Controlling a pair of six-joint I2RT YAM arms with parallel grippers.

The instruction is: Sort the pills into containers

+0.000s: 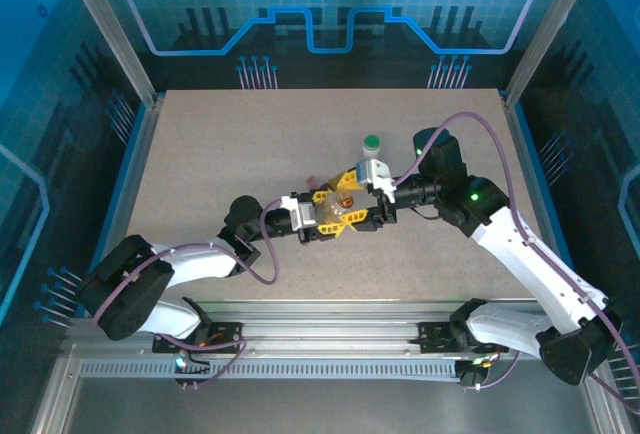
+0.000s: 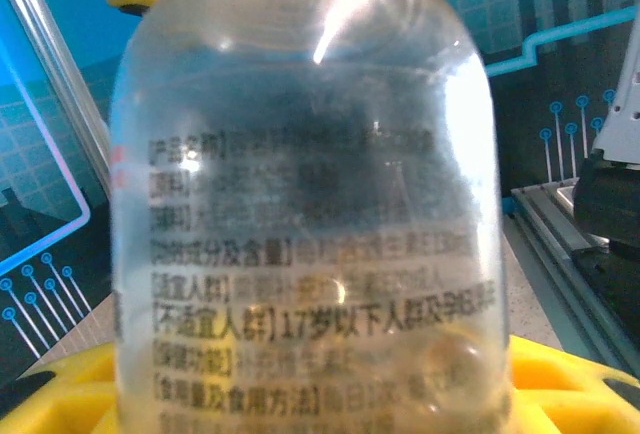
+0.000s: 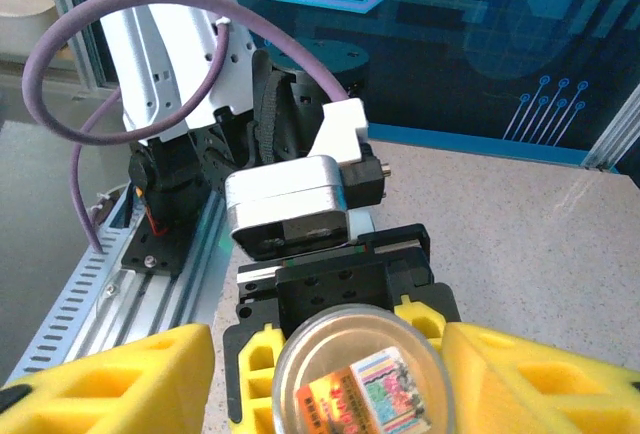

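Note:
A clear pill bottle [image 1: 344, 205] hangs over the table's middle, and my left gripper [image 1: 338, 216] is shut on it. In the left wrist view the bottle [image 2: 300, 204] shows black printed text and an amber pill [image 2: 450, 364] near its bottom, between my yellow fingers [image 2: 70, 394]. My right gripper [image 1: 352, 202] meets it from the right. Its yellow fingers [image 3: 100, 384] stand open on either side of the bottle's round end [image 3: 360, 379], with a gap on the left side. A tiny dark red-brown container [image 1: 313, 182] seems to lie just behind the grippers.
A small white bottle with a green top [image 1: 372, 144] stands just behind the right gripper. The left gripper's black and white body [image 3: 300, 204] is close in front of the right fingers. The metal rail [image 1: 330, 339] runs along the table's near edge.

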